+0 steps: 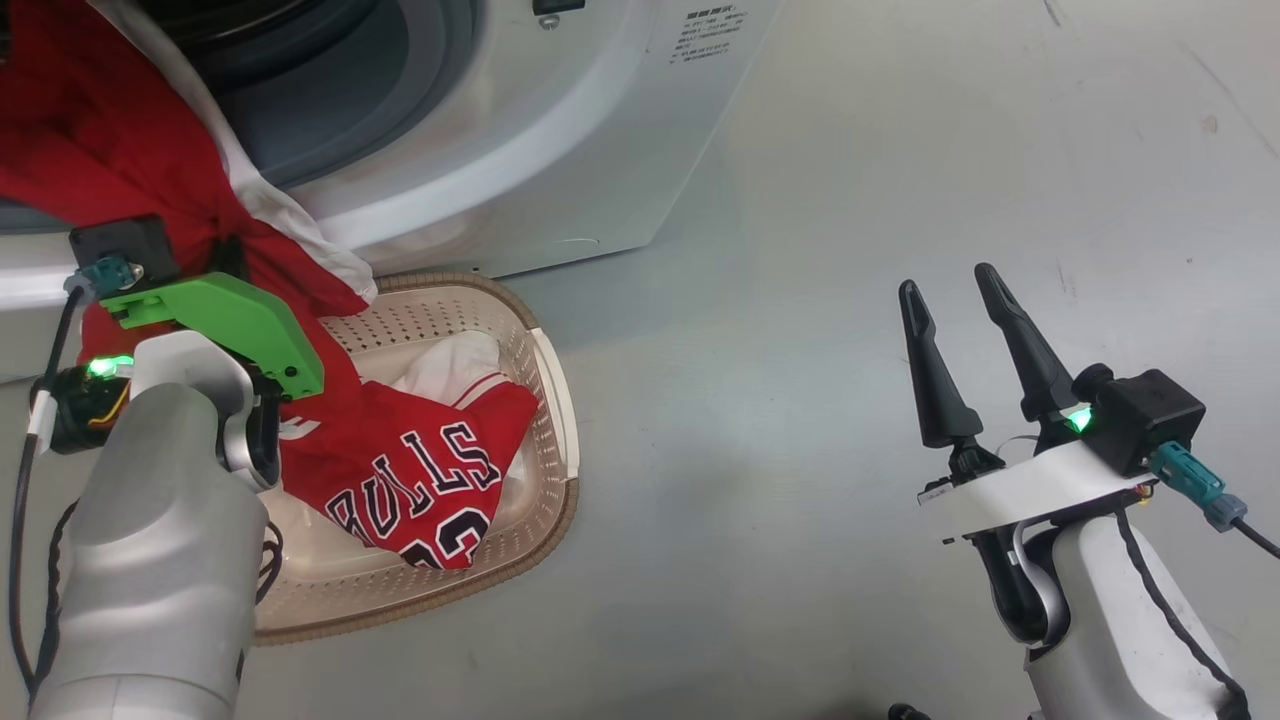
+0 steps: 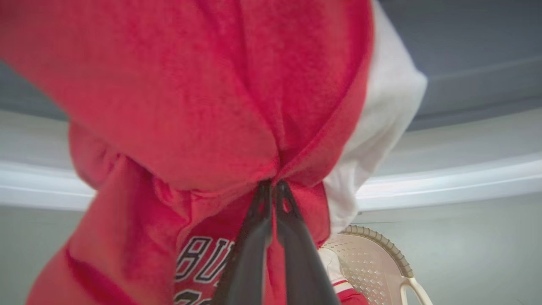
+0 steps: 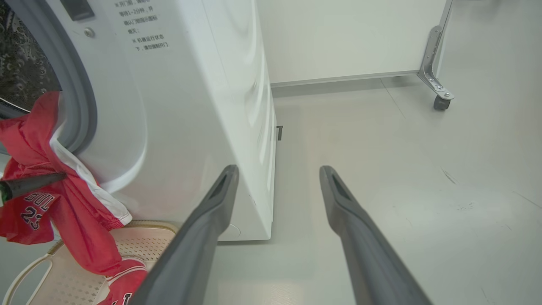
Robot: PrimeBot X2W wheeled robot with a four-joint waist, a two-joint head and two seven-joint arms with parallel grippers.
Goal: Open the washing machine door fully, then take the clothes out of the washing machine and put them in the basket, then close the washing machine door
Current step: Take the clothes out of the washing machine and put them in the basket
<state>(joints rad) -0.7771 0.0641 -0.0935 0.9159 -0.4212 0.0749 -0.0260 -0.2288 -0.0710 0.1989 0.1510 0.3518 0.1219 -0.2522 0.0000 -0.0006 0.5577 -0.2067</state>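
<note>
Left gripper point(image 2: 273, 184): we pinch the red shorts point(image 2: 203, 106), draped from the washing machine point(image 1: 560, 150).
Right gripper point(image 1: 946, 278): ours stands open, empty.
Basket point(image 1: 562, 400): holds the jersey point(image 1: 420, 480).

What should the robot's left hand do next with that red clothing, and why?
Probably draw the left hand back and down toward the basket. It is shut on the clothes, whose upper part lies in the opening of the washing machine, while the lettered end hangs from the hand.
</note>
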